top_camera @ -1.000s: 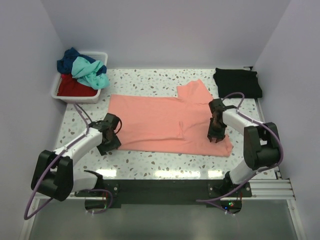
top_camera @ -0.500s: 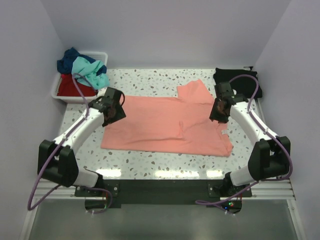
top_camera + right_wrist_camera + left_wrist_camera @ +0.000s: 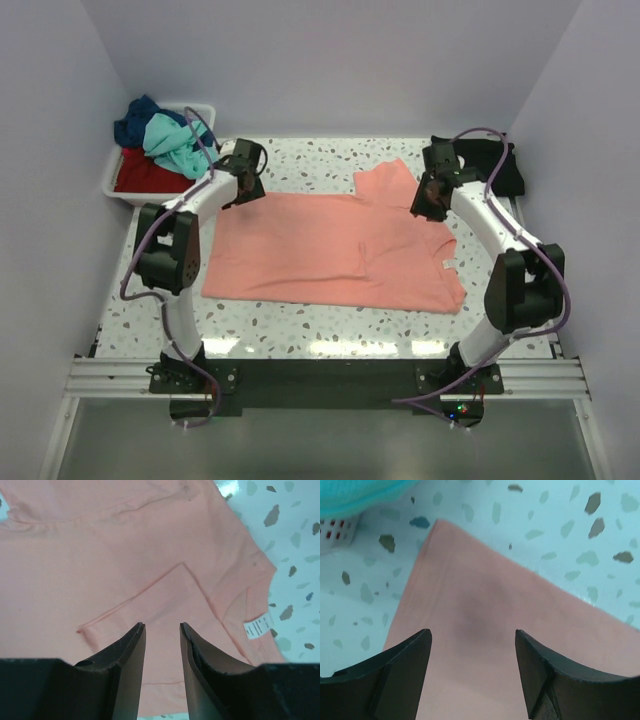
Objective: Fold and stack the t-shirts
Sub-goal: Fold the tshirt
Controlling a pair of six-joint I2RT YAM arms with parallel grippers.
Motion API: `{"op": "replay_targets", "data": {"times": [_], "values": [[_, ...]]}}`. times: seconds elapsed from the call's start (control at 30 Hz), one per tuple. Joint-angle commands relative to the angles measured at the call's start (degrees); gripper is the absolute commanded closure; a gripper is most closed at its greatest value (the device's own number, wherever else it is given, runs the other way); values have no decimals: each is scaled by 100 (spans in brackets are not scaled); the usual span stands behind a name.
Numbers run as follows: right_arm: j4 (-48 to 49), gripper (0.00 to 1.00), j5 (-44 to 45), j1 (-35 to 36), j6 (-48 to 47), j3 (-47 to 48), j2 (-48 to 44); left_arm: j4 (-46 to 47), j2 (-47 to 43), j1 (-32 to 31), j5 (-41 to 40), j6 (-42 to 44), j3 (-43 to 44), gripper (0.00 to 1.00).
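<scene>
The salmon-pink t-shirt (image 3: 330,250) lies spread flat on the speckled table, one sleeve folded over its body. My left gripper (image 3: 241,192) is open and empty above the shirt's far left corner (image 3: 440,527). In the left wrist view, the left gripper (image 3: 472,636) has pink cloth below it. My right gripper (image 3: 427,203) hangs over the shirt's far right part, near the sleeve. In the right wrist view, the right gripper (image 3: 162,627) is narrowly open with nothing between the fingers. The collar label (image 3: 257,628) shows to its right. A folded black t-shirt (image 3: 500,170) lies at the back right.
A white plastic bin (image 3: 115,188) at the back left holds teal (image 3: 180,145), navy (image 3: 135,120) and red (image 3: 145,177) shirts. Its corner (image 3: 337,530) and the teal cloth (image 3: 360,490) show in the left wrist view. Walls enclose the table on three sides.
Both arms have reached from the shirt's near edge to its far edge. The shirt's near left corner now lies further left and flat.
</scene>
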Motion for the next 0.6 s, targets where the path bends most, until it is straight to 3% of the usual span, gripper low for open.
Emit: {"op": "replay_targets", "data": {"times": [0.0, 0.17, 0.3, 0.57], "values": [[620, 62, -295, 40, -60, 299, 353, 910, 470, 96, -457, 682, 746, 28], [973, 63, -393, 101, 28, 290, 696, 1113, 1015, 324, -537, 852, 1098, 29], [833, 64, -393, 136, -42, 448, 907, 675, 1253, 614, -441, 563, 1344, 30], [789, 64, -322, 189, -60, 510, 1276, 1122, 1235, 1098, 430, 676, 1028, 35]]}}
